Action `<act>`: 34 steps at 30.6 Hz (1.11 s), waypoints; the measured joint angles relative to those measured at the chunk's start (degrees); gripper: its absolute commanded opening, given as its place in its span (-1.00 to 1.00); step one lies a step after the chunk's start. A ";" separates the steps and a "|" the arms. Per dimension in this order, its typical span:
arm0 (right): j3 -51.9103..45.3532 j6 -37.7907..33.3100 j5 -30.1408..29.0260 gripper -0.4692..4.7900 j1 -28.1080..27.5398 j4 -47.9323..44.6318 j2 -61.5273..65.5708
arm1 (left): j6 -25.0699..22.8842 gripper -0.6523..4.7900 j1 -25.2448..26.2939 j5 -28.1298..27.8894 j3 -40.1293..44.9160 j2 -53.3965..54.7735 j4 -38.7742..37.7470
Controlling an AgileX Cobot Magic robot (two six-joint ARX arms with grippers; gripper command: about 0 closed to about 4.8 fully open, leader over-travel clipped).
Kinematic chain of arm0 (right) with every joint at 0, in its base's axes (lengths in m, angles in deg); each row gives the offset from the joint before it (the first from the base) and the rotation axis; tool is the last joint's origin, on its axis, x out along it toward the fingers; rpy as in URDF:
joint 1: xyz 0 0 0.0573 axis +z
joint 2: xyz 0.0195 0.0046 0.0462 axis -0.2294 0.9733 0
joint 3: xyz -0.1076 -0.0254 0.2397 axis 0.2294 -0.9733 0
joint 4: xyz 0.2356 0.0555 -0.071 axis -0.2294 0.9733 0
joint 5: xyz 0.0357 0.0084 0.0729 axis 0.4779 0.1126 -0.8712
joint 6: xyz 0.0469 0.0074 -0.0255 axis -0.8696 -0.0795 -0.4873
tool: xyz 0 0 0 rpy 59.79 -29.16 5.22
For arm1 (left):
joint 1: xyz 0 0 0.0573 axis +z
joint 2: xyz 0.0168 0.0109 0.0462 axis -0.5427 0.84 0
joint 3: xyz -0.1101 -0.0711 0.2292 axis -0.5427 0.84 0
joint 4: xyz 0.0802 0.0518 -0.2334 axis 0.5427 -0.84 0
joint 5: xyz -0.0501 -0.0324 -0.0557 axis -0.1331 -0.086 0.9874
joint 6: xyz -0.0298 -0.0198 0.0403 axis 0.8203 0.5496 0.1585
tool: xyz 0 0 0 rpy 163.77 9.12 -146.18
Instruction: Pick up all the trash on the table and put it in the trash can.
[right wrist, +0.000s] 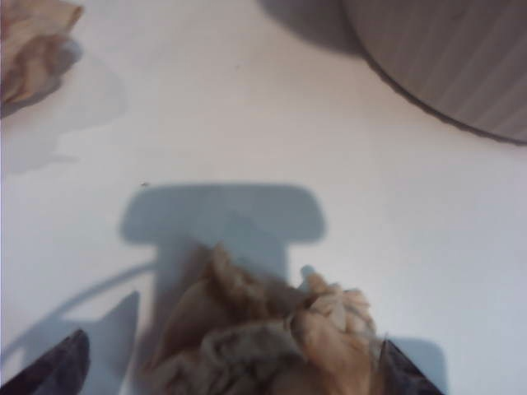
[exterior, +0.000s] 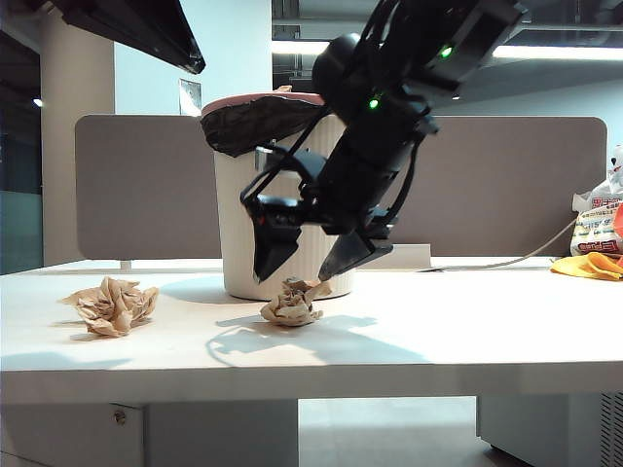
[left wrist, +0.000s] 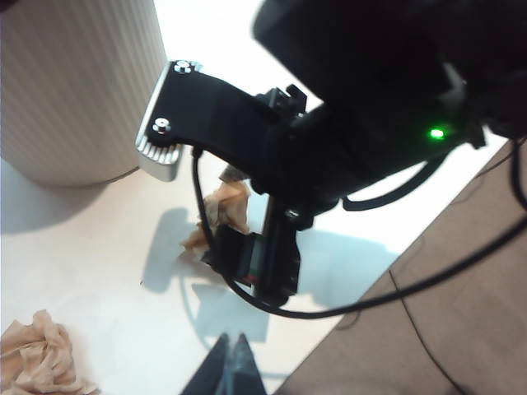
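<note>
Scanning for anything legible. Only candidate I find: the white plastic bag point(exterior: 596, 226) at the far right edge of the exterior view, sitting on the tabletop point(exterior: 467, 341), carries red and dark printed characters. Too small and blurred for me to read any of them. A small pale sheet point(exterior: 190, 97) on the wall behind the partition shows no readable marks. Ribbed trash can point(exterior: 234, 224): no label visible. Wrist views: no writing anywhere.

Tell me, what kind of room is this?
Probably an office: a white desk backed by a grey partition panel, with long ceiling strip lights and a ribbed trash can.
</note>
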 measured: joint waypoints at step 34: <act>13.20 2.14 3.78 -0.85 -1.75 10.40 -20.87 | 3.69 -0.78 1.18 -3.63 -7.82 -2.40 9.99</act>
